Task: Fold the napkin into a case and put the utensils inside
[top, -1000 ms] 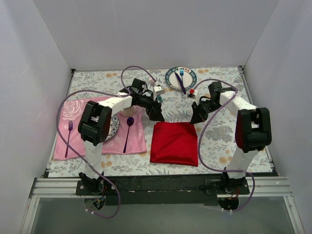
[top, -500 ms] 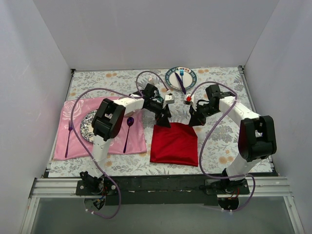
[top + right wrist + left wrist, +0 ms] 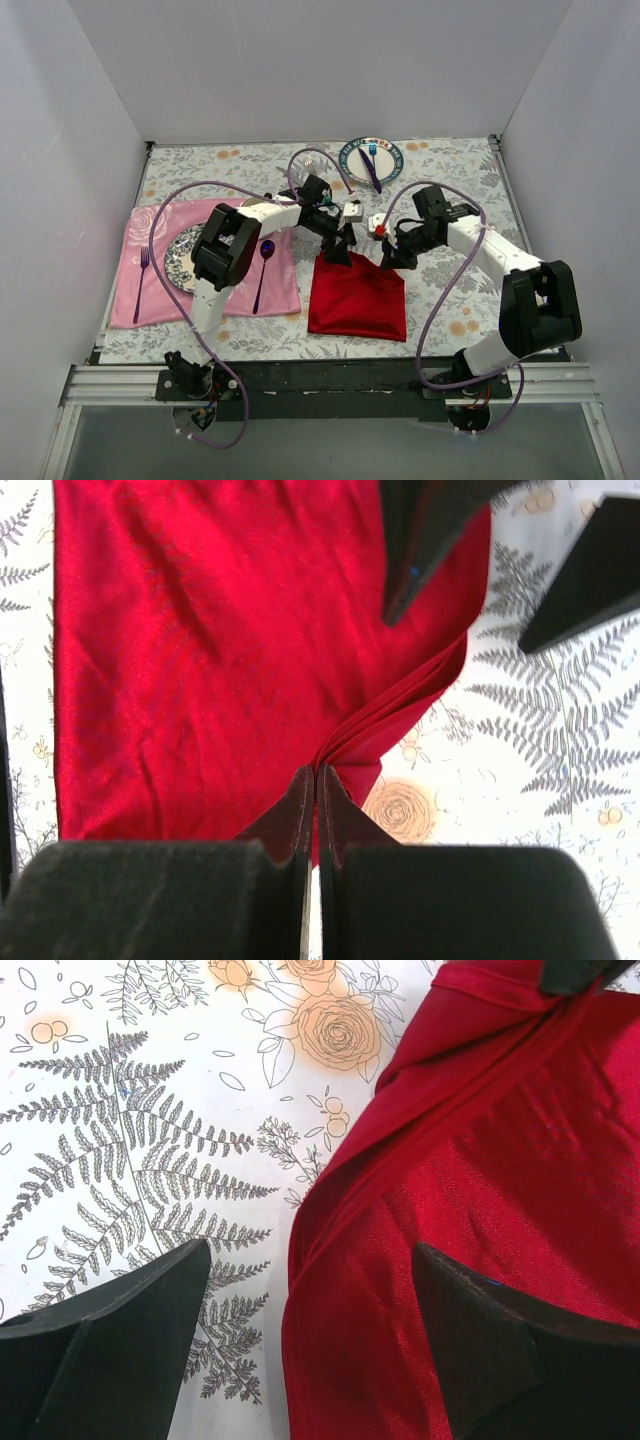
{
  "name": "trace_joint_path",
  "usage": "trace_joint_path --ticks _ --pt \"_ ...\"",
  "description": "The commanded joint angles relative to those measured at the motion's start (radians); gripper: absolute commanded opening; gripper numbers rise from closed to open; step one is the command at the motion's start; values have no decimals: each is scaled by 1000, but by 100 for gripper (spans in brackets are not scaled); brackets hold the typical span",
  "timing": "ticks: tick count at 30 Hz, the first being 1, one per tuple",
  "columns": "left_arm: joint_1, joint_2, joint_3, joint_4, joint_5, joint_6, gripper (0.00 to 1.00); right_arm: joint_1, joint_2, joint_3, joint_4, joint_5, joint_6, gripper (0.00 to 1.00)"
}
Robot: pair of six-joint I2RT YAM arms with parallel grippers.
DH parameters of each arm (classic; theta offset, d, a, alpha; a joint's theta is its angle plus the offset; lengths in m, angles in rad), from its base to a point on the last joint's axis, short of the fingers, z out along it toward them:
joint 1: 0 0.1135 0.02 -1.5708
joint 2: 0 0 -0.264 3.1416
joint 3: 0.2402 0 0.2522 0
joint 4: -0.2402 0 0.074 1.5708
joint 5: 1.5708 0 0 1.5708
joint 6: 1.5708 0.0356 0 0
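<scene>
The red napkin (image 3: 356,298) lies on the floral tablecloth between the arms. My right gripper (image 3: 384,259) is shut on its far right corner, which bunches into a ridge at the fingertips in the right wrist view (image 3: 318,778). My left gripper (image 3: 341,251) is open at the far edge. In the left wrist view (image 3: 310,1290) one finger (image 3: 130,1340) is over the tablecloth and the other (image 3: 510,1350) over the napkin (image 3: 500,1160), straddling its edge. The teal-handled fork and knife are not visible; the arms may hide them.
A pink rose placemat (image 3: 215,290) lies at the left with a patterned plate (image 3: 183,260), a purple spoon (image 3: 262,270) and a purple fork (image 3: 141,280). A plate (image 3: 356,150) with a blue fork and purple knife stands at the back. White walls enclose the table.
Both grippers have moved inward to the napkin's far edge. The right gripper has closed on the far right corner and drawn it slightly inward. The left gripper has moved right along the far edge.
</scene>
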Motion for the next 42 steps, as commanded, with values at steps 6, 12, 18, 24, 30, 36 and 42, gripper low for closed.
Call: trace_joint_path --ticks 6,12,18,24,30,36,42 --pt "-11 -4 -7 -24 -52 56 81 75 -108 -84 24 10 -173 1" --pt "-11 -27 -27 -71 -62 139 75 101 -142 -127 34 27 -223 1" --pt "-9 -37 -27 -151 -65 231 69 109 -163 -150 53 39 -243 1" --pt "-9 -43 -33 -189 -90 265 62 112 -205 -181 102 45 -233 1" --pt "-8 -73 -71 -212 -125 285 56 110 -255 -208 106 39 -255 1" --pt "11 -98 -86 -219 -137 265 52 110 -287 -233 102 40 -289 1" --pt "37 -119 -97 -255 -144 270 49 112 -298 -247 94 47 -312 1"
